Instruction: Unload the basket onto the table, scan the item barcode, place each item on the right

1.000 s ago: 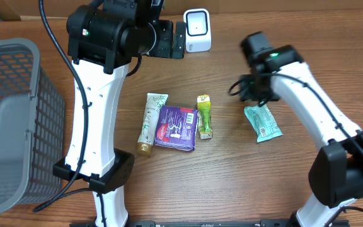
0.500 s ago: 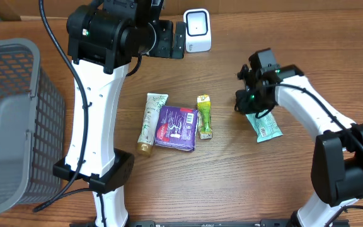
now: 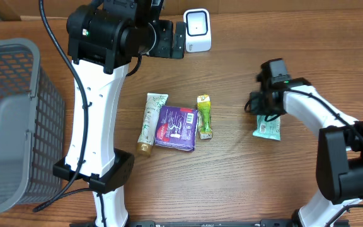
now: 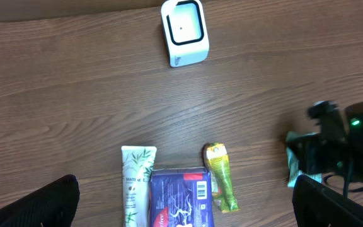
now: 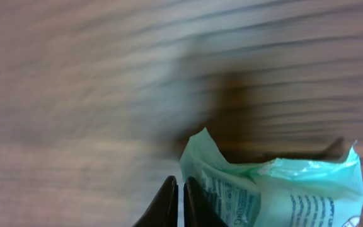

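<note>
Far left: grey mesh basket [image 3: 11, 120] at the table edge.

Left gripper [image 3: 176, 39] hangs at the far side, just left of the scanner. Its jaws are spread wide with nothing in them, and in the left wrist view the two fingertips [image 4: 33, 202] sit at the frame's bottom corners.

Scanner [image 3: 197, 29]: a white box with a dark-framed pale window, standing at the far edge, well apart from all the items.

Mid-table there's a row of three. The cream tube [image 3: 150, 123] touches the purple packet [image 3: 177, 128], and the yellow-green sachet [image 3: 204, 116] lies against that packet's right side.

Mint-green packet [image 3: 268, 128]: lies right of the row, clear of the sachet and flat on the wood. It's thin crinkled film in pale green, with lines of small dark print and a lighter patch at its near end. Its left corner is puckered up into a peak. The far end is hidden under the right arm in the overhead view.

Right gripper [image 5: 180, 202]: down at the table over the packet's far end, jaws pinched to a sliver with the tips almost touching. In the right wrist view the packet's left edge butts against the right-hand fingertip [image 5: 193, 205], and the rest of the packet spreads out to the right of the jaws. I can't tell whether any film is caught in that sliver. That view is motion-blurred on the wood.
</note>
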`<action>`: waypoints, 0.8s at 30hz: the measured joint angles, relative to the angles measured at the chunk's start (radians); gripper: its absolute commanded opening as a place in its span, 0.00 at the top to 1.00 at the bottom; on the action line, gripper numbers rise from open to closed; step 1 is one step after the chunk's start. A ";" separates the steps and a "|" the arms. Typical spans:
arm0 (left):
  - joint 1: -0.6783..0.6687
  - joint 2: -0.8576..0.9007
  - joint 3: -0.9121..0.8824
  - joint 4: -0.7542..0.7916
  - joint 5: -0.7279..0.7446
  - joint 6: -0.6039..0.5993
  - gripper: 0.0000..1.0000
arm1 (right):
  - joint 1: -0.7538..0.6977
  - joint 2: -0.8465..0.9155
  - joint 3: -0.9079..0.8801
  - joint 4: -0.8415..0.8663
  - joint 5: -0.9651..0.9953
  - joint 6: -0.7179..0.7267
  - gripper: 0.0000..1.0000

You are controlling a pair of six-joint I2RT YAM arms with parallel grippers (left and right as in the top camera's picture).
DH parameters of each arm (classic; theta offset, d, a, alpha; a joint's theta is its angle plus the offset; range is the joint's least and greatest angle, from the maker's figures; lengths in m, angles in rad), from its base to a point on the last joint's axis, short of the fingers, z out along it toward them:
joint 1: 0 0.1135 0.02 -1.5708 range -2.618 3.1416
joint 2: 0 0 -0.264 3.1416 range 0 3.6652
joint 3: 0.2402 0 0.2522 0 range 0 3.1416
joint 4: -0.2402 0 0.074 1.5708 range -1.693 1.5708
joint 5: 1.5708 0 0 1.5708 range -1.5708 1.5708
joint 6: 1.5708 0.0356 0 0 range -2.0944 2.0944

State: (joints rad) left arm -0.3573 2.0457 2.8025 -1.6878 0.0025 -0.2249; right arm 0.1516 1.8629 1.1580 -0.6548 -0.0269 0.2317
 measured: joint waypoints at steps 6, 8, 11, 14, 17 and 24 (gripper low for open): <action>0.000 0.000 0.000 0.000 0.000 0.000 0.01 | -0.106 0.000 0.001 0.014 0.022 0.278 0.94; 0.000 0.000 0.000 0.000 0.000 0.000 0.00 | -0.130 0.000 0.014 -0.025 0.014 0.317 0.93; 0.000 0.000 0.000 0.000 0.000 0.000 0.00 | -0.159 0.000 0.064 -0.101 0.008 0.350 0.89; 0.000 0.000 0.000 0.000 0.000 0.000 0.00 | -0.192 0.000 0.132 -0.157 0.016 0.354 0.70; 0.000 0.000 0.000 0.000 0.000 0.000 0.01 | -0.228 -0.001 0.169 -0.164 0.032 0.336 0.65; 0.000 0.000 0.000 0.000 0.000 0.000 0.00 | -0.270 -0.001 0.172 -0.381 0.034 0.257 0.79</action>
State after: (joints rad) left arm -0.3573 2.0457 2.8025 -1.6882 0.0025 -0.2249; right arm -0.1181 1.8618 1.3304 -1.0355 0.0071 0.4885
